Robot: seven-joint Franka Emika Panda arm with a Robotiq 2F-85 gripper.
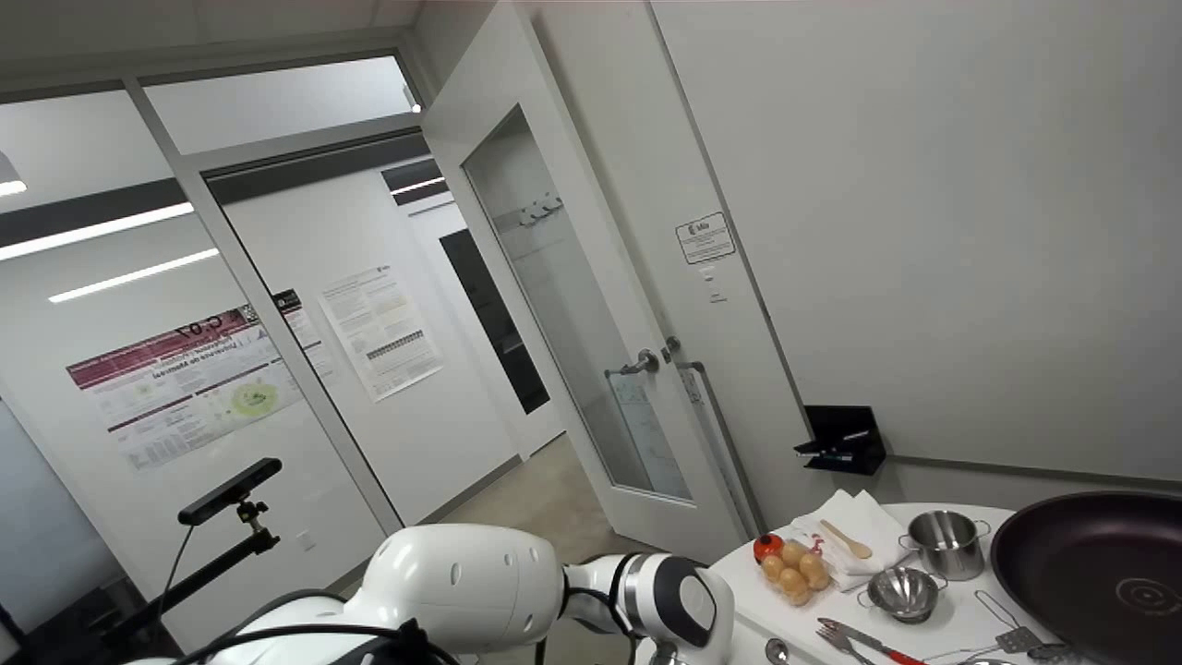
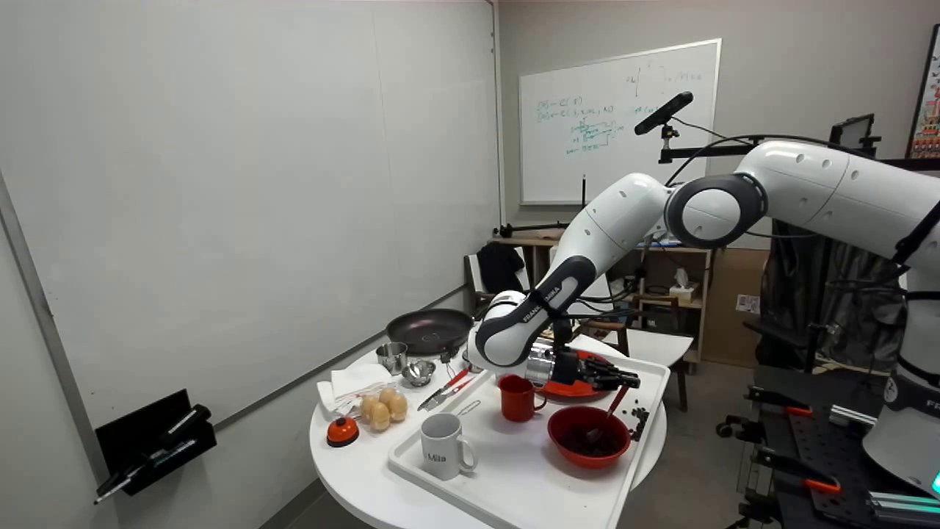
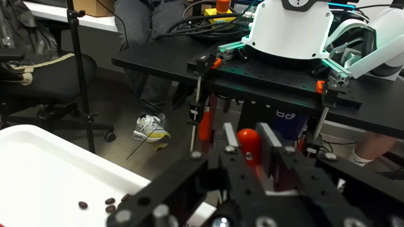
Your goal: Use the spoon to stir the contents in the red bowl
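Holds red-handled spoon [image 2: 617, 399] in black two-finger gripper [image 3: 249, 135], with fingers [image 3: 231, 135] closed narrowly on handle, tilted, with head down inside round red bowl [image 2: 587, 461] of dark contents [image 2: 604, 445], on right side of rectangular white tray [image 2: 507, 470], right of cylindrical red mug [image 2: 518, 400], in an exterior view.

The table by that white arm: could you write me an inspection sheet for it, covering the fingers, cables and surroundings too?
Surface: white table, with a tray on it; dark beans loose on the tray.
Job's things: spoon slanting, tip down in the red bowl; contents dark.
Clutter: red mug, white mug and plate on the tray; pan and eggs off it.
Fingers: closed on the spoon's handle.
Cables: black, looped beside the robot's base.
Surroundings: door, whiteboard with writing, people's legs.
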